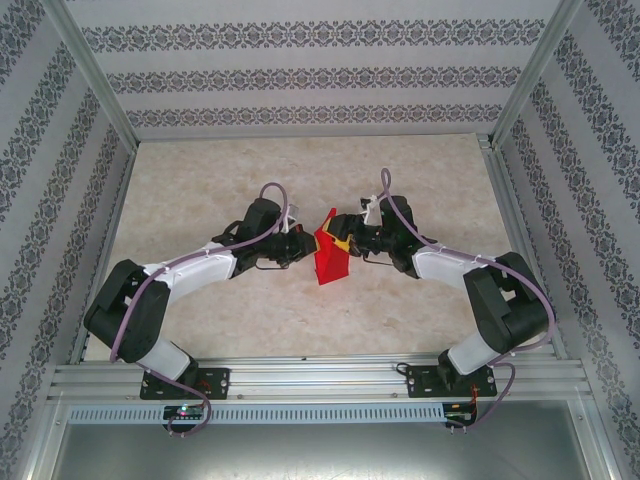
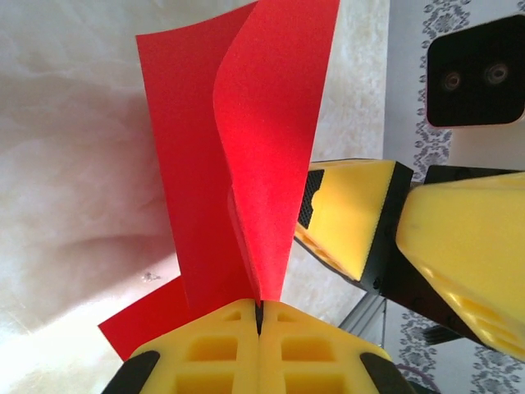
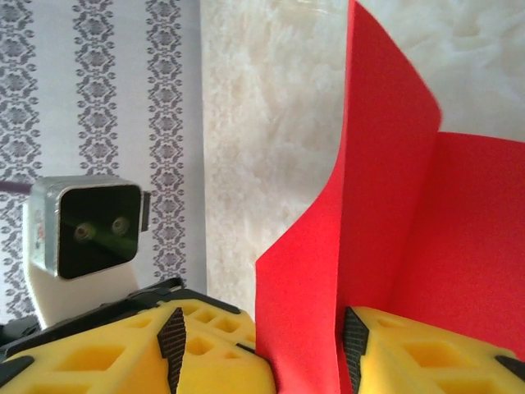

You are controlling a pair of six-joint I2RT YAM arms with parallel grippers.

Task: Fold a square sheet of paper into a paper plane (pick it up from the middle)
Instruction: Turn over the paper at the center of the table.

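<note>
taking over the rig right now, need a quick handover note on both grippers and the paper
Left gripper: shut on an edge of the red sheet.
Right gripper: right against the sheet from the other side. It does not clamp the sheet.
Sheet: upright between the two grippers, over the middle of the table, bent into a soft curve.
Done: sheet picked up and several folds made. Sharp creases show.
Left: the remaining folds need creasing. There is no plane shape yet.
</note>
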